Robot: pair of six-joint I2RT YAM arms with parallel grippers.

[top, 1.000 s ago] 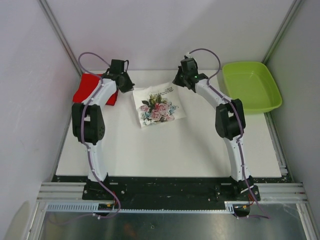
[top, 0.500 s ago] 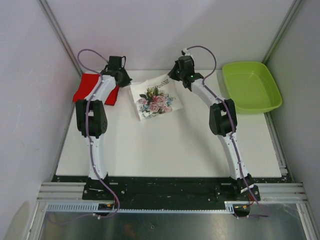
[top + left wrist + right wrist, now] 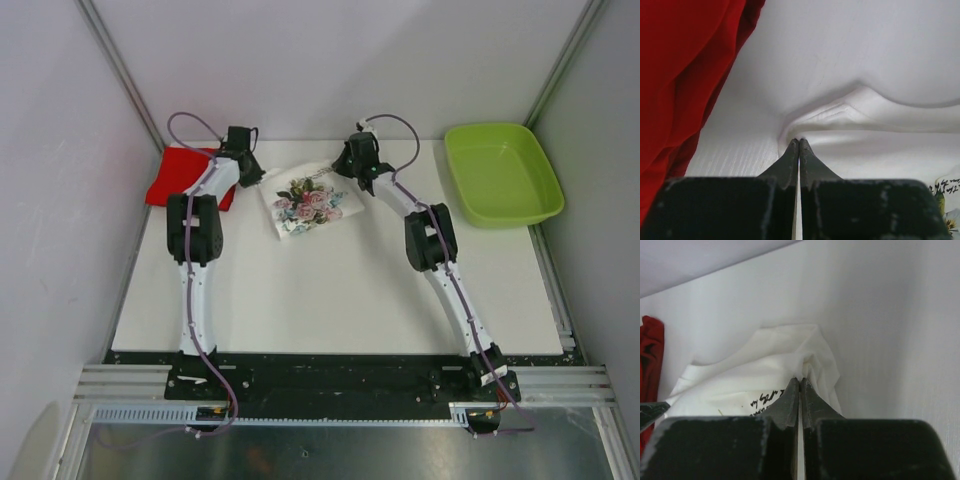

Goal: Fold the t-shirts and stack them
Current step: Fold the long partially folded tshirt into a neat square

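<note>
Table [image 3: 330, 290]: white top, with both arms reaching to its far side.

Lime-green tray [image 3: 500, 175]: sat at the far right corner, well apart from the cloth. We saw nothing in it.

Red t-shirt [image 3: 180, 178]: lay folded at the far left edge, just beside the left arm. As far as we could judge it was already folded.

White t-shirt [image 3: 305, 198]: lay between the two arms near the far edge, print patch up, a small skewed rectangle.

Left gripper [image 3: 798, 141]: jaws were pressed together on the far left corner of the white t-shirt, the cloth puckering at the tips.

Right gripper [image 3: 799, 380]: also closed, nipping the far right corner, with the cloth gathered around the tips.

Step in hand, as we judged it: a fold of the white t-shirt, both far corners pinched.

Next move, as we judged it: open both grippers and let go of the corners. The red t-shirt was already folded, and the stacking was still to come
</note>
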